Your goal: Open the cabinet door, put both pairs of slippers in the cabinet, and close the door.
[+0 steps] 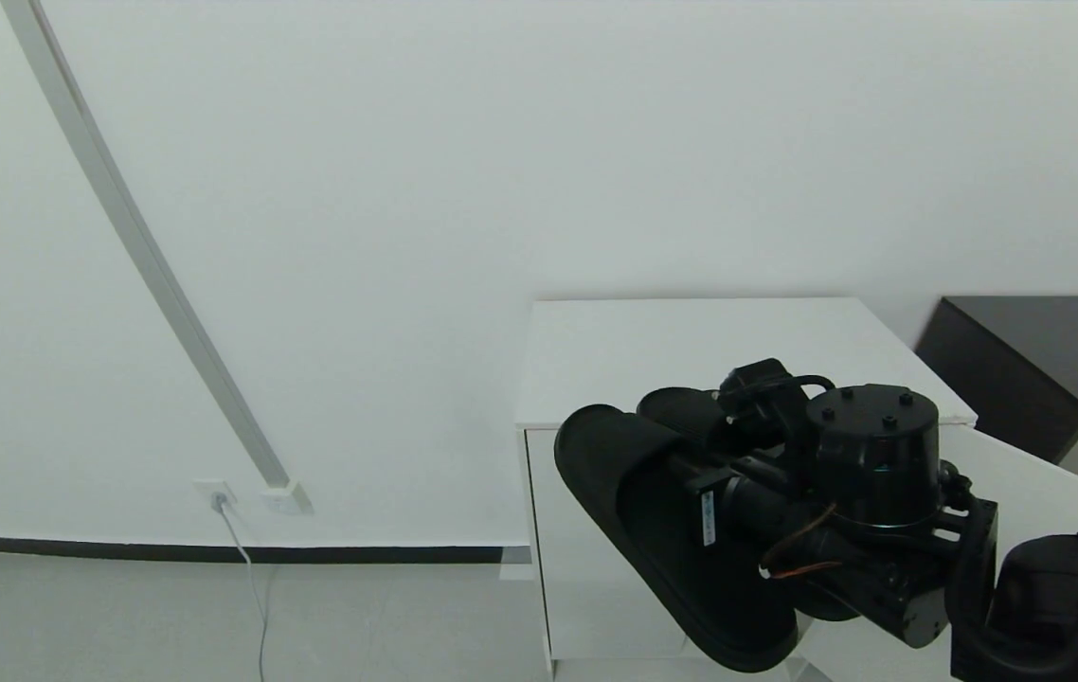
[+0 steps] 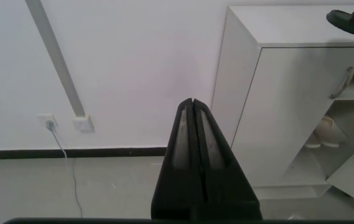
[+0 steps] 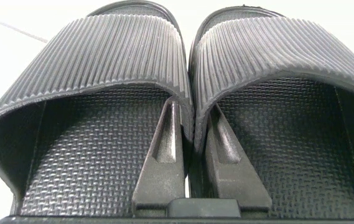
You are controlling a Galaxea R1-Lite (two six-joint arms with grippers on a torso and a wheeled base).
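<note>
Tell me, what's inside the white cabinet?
Pale slippers sit on a shelf inside the cabinet. The door panel covers the rest of the inside, so whatever else is in there cannot be seen.

Pair of black slippers held up off floor at tip of right arm, overlapping front of white cabinet. Low on wall at left, wall socket, grey cable hanging to floor. Across wall, diagonal trunking. Far right, dark unit.
</note>
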